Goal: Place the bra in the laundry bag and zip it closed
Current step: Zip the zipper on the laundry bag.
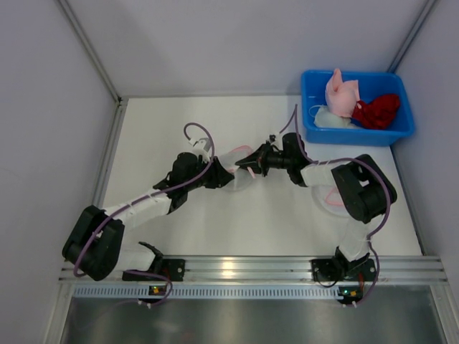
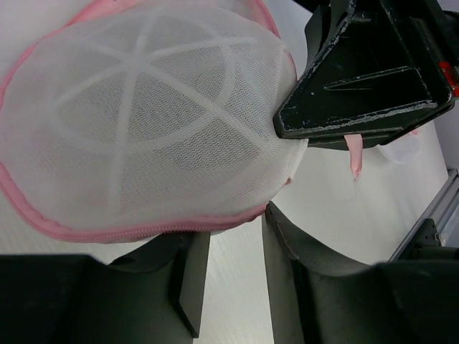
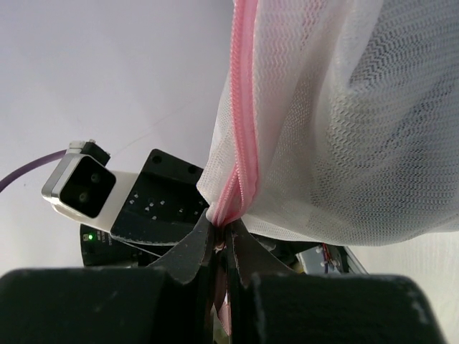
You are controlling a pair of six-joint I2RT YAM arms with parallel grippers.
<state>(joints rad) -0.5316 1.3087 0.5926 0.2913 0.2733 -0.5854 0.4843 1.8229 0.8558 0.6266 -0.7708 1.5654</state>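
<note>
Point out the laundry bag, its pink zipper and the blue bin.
laundry bag [image 2: 136, 129]: left wrist view, centre of the white mesh dome.
pink zipper [image 3: 240, 107]: right wrist view, midway along the pink tape.
blue bin [image 1: 358, 136]: top view, its near wall.

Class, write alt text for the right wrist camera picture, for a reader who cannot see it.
The right gripper, jaws shut, pinches the pink zip at the edge of a white mesh laundry bag that fills the upper right of the view. Behind, at left, the left arm's silver wrist camera shows against a pale background.
</note>
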